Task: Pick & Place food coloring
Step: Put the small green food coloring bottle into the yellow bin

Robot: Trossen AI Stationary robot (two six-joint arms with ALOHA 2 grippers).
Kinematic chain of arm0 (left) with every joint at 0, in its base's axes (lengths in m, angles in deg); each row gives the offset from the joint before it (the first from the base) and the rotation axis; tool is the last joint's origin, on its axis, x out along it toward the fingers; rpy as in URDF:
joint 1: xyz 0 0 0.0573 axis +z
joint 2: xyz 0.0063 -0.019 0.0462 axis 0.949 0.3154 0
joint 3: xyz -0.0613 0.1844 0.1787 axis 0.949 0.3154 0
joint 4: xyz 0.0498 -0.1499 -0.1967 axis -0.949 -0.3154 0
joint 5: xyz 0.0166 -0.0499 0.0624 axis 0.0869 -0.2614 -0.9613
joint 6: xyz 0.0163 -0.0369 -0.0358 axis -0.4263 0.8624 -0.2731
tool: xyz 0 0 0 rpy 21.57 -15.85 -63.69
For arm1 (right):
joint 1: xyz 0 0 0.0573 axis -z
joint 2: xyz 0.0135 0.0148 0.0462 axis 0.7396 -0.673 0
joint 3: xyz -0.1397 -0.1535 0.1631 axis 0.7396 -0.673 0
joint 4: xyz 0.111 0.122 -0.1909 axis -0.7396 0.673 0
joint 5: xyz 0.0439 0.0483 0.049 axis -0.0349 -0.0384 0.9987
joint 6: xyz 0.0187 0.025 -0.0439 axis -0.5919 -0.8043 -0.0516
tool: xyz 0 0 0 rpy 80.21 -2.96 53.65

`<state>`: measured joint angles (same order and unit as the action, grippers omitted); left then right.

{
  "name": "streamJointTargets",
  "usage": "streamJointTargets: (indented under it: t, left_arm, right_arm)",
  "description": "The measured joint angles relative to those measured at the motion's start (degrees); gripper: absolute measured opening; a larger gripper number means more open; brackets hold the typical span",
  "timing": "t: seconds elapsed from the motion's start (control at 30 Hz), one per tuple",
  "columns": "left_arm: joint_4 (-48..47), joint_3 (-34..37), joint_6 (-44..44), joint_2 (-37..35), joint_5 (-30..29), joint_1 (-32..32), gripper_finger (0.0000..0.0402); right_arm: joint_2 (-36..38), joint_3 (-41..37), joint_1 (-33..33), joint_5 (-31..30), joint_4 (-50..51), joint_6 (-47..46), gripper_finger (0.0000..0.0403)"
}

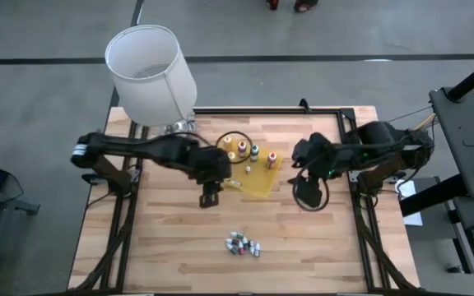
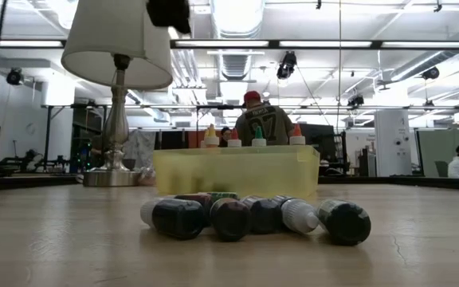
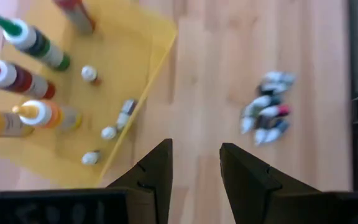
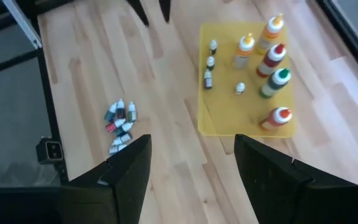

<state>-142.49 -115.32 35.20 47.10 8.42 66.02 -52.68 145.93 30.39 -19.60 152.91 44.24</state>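
Wooden table [image 1: 171, 247] is occupied by a yellow tray [image 1: 263, 182] holding upright food coloring bottles [image 1: 254, 152]; small vials [image 1: 243, 244] are clustered nearby; left gripper [image 1: 210, 198] and right gripper [image 1: 309, 195] are held spread, empty, above

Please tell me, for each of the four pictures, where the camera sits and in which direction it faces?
High view: above the table, facing straight down; shows both arms, left gripper, right gripper.
Low view: at table-top height, facing level across the small vials to the yellow tray; the left gripper shows at the top edge.
Left wrist view: on the left arm, facing down past its open fingers.
Right wrist view: on the right arm, facing down past its open fingers.
Shared: all four show the tray, its upright bottles and the vials.
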Motion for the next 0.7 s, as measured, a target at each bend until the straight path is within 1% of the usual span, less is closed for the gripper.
streamJointTargets:
  t: [0.17, 0.33, 0.47, 0.7]
  left_arm:
    - [6.14, 4.3, 1.93, -7.38, -1.06, -3.68, 0.0106]
    - [9.8, 9.96, 3.38, -13.64, -1.14, -5.09, 0.0106]
    - [11.2, 14.4, 6.02, -17.27, -1.12, -5.23, 0.0106]
    - [14.55, 21.58, 7.22, -20.87, -0.33, -5.51, 0.0106]
  right_arm:
    - [-0.02, -6.97, -2.82, 0.01, -6.77, 0.06, 0.0221]
    - [-0.02, -14.73, -5.55, 0.71, -14.84, -0.01, 0.0221]
    - [-0.02, -20.97, -6.87, 3.8, -22.44, -0.05, 0.0221]
    - [-0.02, -31.25, -7.49, 8.16, -37.67, -0.78, 0.0221]
